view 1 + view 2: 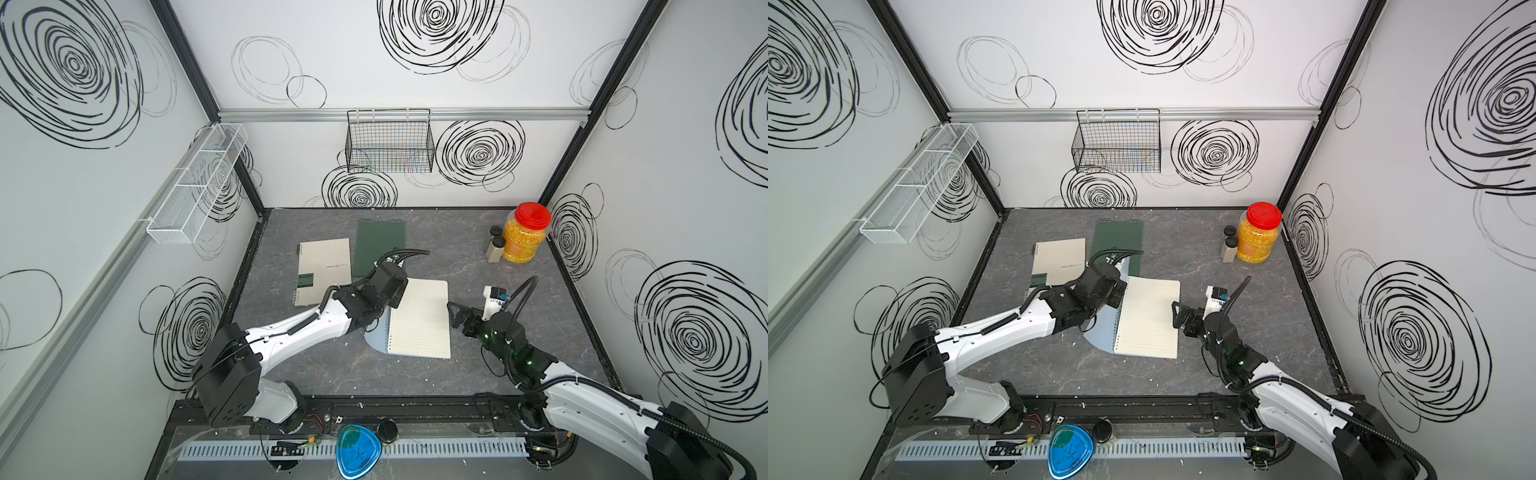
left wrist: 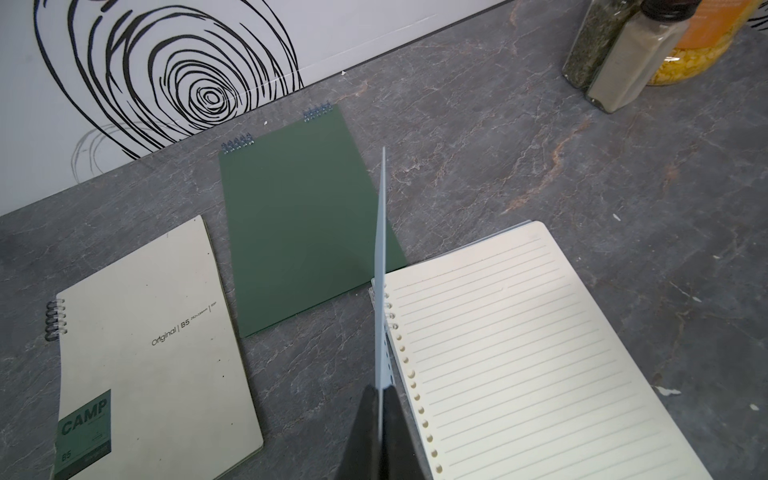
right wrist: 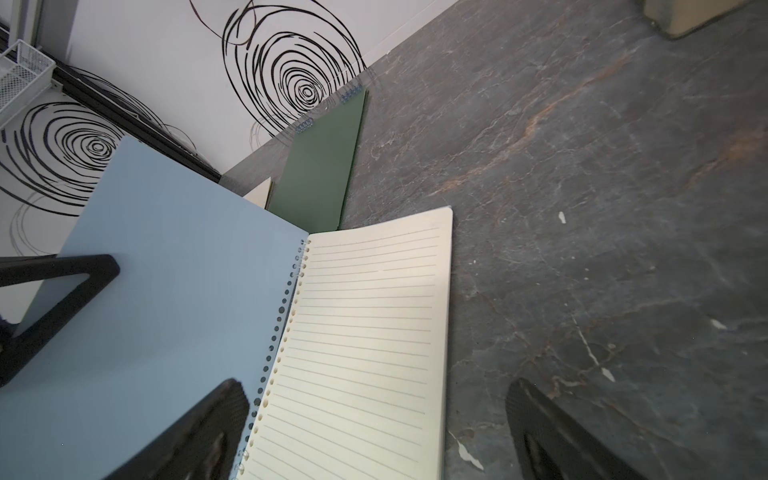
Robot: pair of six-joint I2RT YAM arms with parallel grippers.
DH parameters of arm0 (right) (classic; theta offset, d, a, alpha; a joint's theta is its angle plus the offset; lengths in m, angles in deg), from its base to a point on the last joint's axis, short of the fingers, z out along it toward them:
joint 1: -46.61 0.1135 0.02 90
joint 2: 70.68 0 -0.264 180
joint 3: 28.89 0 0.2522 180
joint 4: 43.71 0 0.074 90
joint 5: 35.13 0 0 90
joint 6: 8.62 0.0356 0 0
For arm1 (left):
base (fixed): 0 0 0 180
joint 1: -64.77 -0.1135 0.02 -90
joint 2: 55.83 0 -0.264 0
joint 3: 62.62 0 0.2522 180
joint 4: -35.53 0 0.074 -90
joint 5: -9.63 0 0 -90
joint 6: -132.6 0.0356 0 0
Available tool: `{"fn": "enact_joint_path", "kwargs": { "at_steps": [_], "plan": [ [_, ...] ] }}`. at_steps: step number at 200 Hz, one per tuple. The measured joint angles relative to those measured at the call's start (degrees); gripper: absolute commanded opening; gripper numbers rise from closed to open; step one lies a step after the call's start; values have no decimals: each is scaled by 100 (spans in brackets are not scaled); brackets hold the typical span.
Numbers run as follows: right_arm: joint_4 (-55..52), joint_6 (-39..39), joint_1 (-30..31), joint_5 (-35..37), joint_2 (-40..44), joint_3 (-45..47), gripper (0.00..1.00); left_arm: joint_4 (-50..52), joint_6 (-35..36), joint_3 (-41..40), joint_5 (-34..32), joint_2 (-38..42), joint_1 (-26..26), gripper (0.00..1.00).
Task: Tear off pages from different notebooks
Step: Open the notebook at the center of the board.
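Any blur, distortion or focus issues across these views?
Top views: sharp, wide-angle bowing toward the edges. Left wrist: left fingers blurred close up, cover only edge-on. Right wrist: right fingers out of focus, page lines crisp.

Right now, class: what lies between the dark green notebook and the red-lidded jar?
Bare table, then two spice bottles right beside the jar; both top views show it.

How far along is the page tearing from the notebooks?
Early on. Done: the blue notebook is open, but no loose page shows yet. In hand: the left gripper is shut on its blue cover, holding it up, while the right gripper is open at the outer edge of its top page. Left: tearing that page, then the cream notebook and green notebook, both closed.
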Motion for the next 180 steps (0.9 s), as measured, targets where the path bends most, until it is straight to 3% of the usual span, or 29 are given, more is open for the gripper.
{"fn": "enact_joint_path", "kwargs": {
  "at_steps": [59, 102, 180],
  "plan": [
    [-9, 175, -210, -142, 55, 505, 91, -37, -15, -52, 44, 4, 0, 0],
    [-7, 315, -212, -203, 387, 752, 75, -48, -52, -79, 76, 28, 0, 0],
    [-13, 367, -212, -688, 793, 841, 74, -59, -138, -94, 107, 39, 0, 0]
  ]
}}
